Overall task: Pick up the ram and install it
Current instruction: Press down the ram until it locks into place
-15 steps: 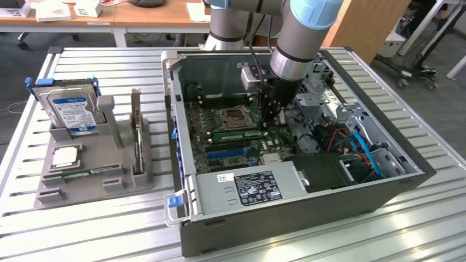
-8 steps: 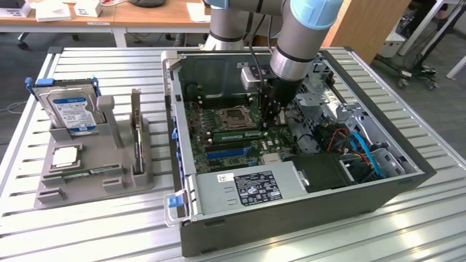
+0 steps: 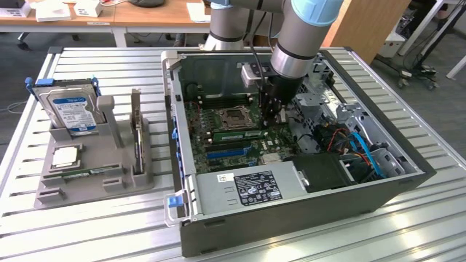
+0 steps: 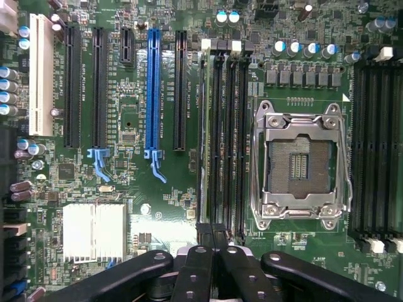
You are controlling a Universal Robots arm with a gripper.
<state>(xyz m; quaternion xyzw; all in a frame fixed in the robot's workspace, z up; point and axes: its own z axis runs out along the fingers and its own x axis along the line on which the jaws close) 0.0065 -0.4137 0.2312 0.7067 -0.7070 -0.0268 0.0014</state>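
Note:
One ram stick (image 3: pixel 234 132) stands on edge in a memory slot next to the CPU socket (image 3: pixel 234 116), inside the open computer case (image 3: pixel 291 218). In the wrist view this ram (image 4: pixel 203 126) shows as a thin green strip in the slot nearest the blue expansion slot (image 4: pixel 153 88). My gripper (image 3: pixel 272 121) reaches down into the case at one end of that stick. Its black fingertips (image 4: pixel 205 231) are pressed together, and the gripper (image 4: pixel 213 231) is shut with nothing between them. I cannot tell whether they touch the stick. Another green ram stick (image 3: pixel 89 173) lies in the grey holder.
The grey holder (image 3: pixel 51 194) on the exterior view's left carries a hard drive (image 3: pixel 73 112), an upright expansion card (image 3: pixel 136 131) and a chip (image 3: pixel 64 157). The power supply (image 3: pixel 251 188), cables (image 3: pixel 360 150) and a drive cage (image 3: pixel 320 101) crowd the case. Desks stand behind the slatted table (image 3: pixel 87 240).

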